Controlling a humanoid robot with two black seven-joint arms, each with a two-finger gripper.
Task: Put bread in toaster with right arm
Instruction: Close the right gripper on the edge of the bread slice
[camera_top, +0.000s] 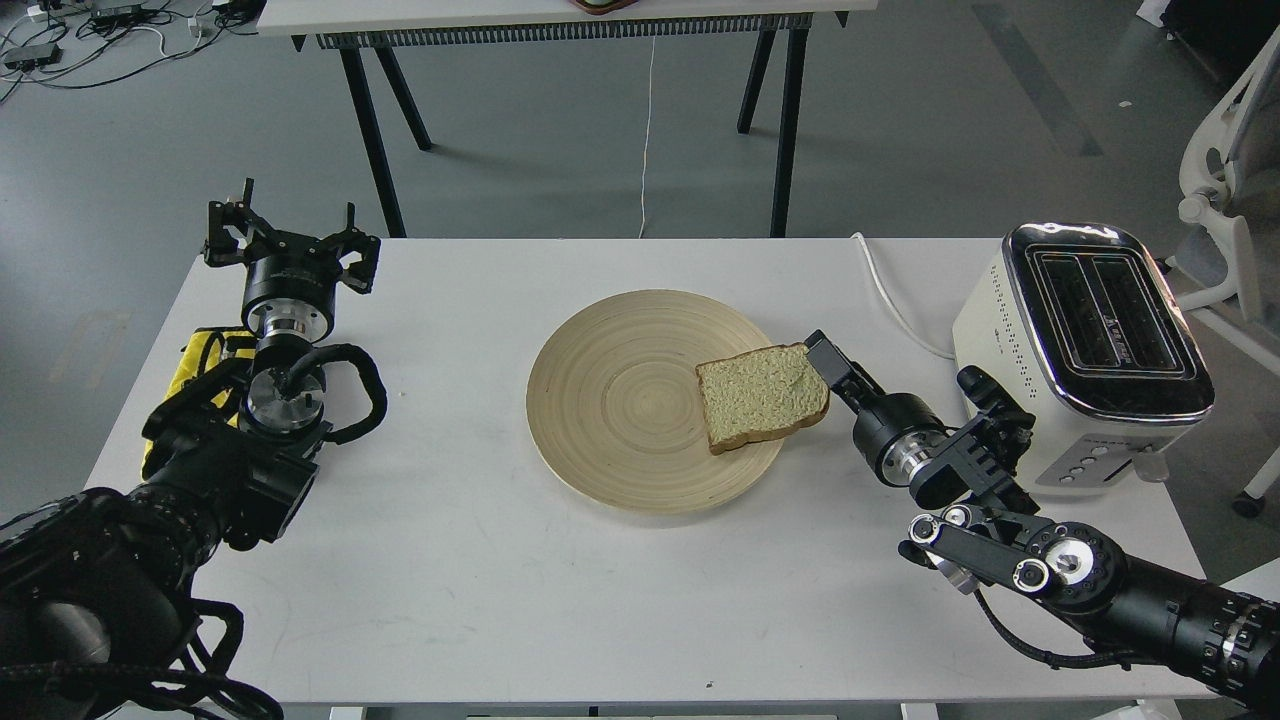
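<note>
The bread (762, 396) is a tan slice with a brown crust, lying flat on the right side of a round wooden plate (610, 400). The toaster (1090, 345) stands at the table's right edge, cream-white with a chrome top and two empty black slots facing up. My right gripper (818, 348) is low over the table, its tip at the bread's right crust edge. It is seen narrow-on, so its fingers cannot be told apart. My left gripper (287, 225) is open and empty at the table's far left.
A white cord (890, 295) runs from the toaster to the table's back edge. A yellow cloth (195, 360) lies under my left arm. Another table (560, 15) stands behind, and a white chair (1235, 170) is at the right.
</note>
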